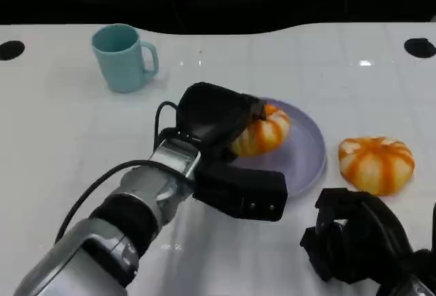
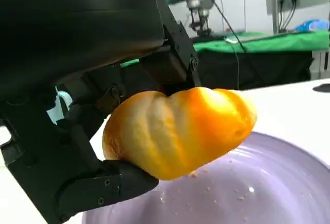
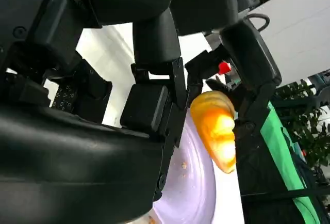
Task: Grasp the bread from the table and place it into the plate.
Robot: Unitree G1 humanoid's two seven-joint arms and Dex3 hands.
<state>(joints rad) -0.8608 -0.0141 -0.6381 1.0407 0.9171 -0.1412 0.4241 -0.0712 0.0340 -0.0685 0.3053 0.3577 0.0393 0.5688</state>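
A lilac plate [image 1: 310, 156] lies on the white worktop [image 1: 61, 132], and the left wrist view shows a scatter of pale crumbs on its inner surface. Above its left part the left robot hand [image 1: 214, 122] holds one piece of bread [image 1: 262, 132], an orange and cream ribbed roll; the head view cannot tell whether it touches the plate, while the left wrist view shows the roll's lower edge just over the plate's surface with a crumb beneath it. A turquoise mug [image 1: 122, 57] stands upright at the far left of the worktop, well apart from the plate, its handle turned to the right; what is inside cannot be seen.

There are two pieces of bread, one plate and one mug. The second bread [image 1: 377, 164] rests on the worktop just to the right of the plate, apart from its rim.

The held roll's long axis runs roughly left to right in the head view, its free end pointing toward the plate's middle. The left robot hand's fingers [image 2: 111, 180] close around the other end, pinching it from above and below.

The right robot hand [image 1: 357, 241] sits at the near right, near the second bread but not touching it, fingers curled inward around nothing.
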